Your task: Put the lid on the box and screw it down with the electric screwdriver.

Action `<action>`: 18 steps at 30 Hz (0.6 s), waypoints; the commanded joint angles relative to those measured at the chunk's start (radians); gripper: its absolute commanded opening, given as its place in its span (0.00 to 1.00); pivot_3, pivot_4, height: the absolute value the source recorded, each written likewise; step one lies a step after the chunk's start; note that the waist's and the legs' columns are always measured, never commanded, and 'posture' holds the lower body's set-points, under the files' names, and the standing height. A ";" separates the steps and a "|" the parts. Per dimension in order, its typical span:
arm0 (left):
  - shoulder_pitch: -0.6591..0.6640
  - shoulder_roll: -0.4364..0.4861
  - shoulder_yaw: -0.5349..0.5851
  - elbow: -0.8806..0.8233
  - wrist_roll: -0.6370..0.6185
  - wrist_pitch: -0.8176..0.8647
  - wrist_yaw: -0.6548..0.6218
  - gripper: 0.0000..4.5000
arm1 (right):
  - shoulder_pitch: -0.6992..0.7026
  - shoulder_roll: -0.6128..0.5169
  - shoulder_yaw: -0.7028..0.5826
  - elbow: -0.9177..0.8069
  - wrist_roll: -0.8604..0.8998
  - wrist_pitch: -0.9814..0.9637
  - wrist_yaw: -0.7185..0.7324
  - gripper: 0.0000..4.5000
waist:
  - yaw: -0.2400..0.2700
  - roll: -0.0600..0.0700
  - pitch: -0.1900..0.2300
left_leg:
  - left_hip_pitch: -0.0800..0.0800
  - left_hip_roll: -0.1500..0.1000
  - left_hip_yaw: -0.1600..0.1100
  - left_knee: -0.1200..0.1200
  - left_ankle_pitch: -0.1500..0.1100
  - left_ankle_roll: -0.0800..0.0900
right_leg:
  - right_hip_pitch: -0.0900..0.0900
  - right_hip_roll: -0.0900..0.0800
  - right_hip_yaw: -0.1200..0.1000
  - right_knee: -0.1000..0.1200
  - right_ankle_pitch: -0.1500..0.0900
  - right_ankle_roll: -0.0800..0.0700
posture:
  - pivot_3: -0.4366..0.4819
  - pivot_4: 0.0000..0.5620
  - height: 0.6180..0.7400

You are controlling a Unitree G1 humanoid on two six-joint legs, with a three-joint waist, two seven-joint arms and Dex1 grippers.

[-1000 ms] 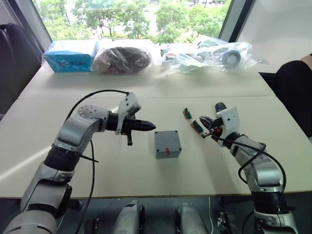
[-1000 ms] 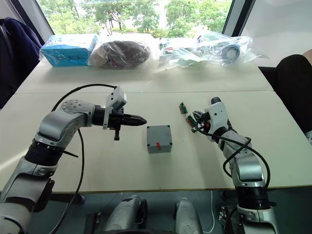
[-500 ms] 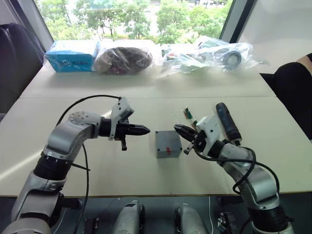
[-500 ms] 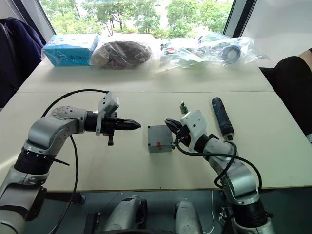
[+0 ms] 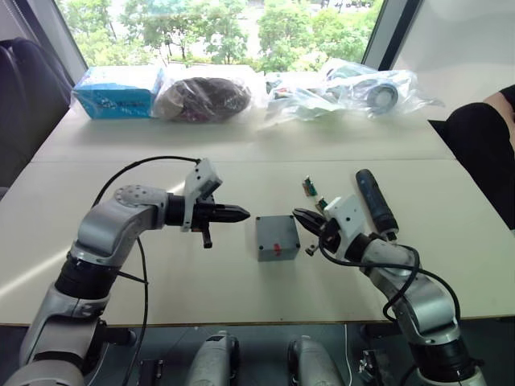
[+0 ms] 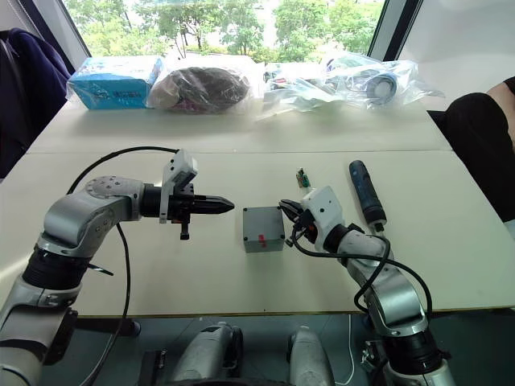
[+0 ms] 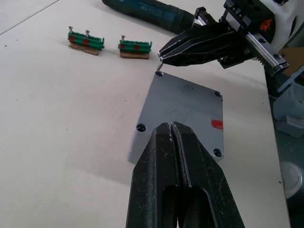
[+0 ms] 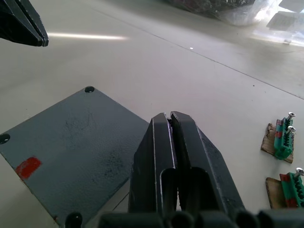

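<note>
Lid (image 7: 183, 116) sits on the box (image 5: 278, 238), so the box interior is hidden; lid and box read as one grey block with a red mark on top. Left wrist view: screw holes at the lid corners, too dark to tell whether screws are seated. A tiny pale speck shows under the right gripper's tip at the far corner hole — screw or glint, cannot tell.

Right gripper (image 5: 299, 215) has its fingers pressed together, tip just over the lid's corner on the robot's right; whether it pinches anything is unclear. Touching the lid or just above it: cannot tell.

Left gripper (image 5: 241, 214) also has its fingers pressed together and holds nothing, pointing at the box from the robot's left, near it but apart.

Screwdriver (image 5: 376, 201) lies flat on the table (image 5: 241, 289), to the right of the box and well apart from it, beyond the right arm; its near end is hidden behind the right wrist, the bit not visible. No gripper holds it.

Two small green parts (image 7: 109, 43) lie on the table between box and screwdriver.
</note>
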 commanded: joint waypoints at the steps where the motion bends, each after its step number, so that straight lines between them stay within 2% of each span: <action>1: -0.009 -0.001 0.012 -0.033 -0.014 -0.008 0.002 0.00 | 0.002 0.011 0.003 -0.023 0.006 -0.018 -0.001 0.01 | 0.000 0.000 0.000 | 0.000 0.000 0.000 0.000 0.000 0.000 | 0.000 0.000 0.000 0.000 0.000 0.000 | 0.48 0.27 1.00; 18: -0.016 -0.013 0.002 -0.025 -0.006 -0.019 -0.001 0.00 | 0.003 0.034 -0.006 -0.062 0.032 -0.028 -0.014 0.01 | 0.000 0.000 0.000 | 0.000 0.000 0.000 0.000 0.000 0.000 | 0.000 0.000 0.000 0.000 0.000 0.000 | 0.48 0.27 1.00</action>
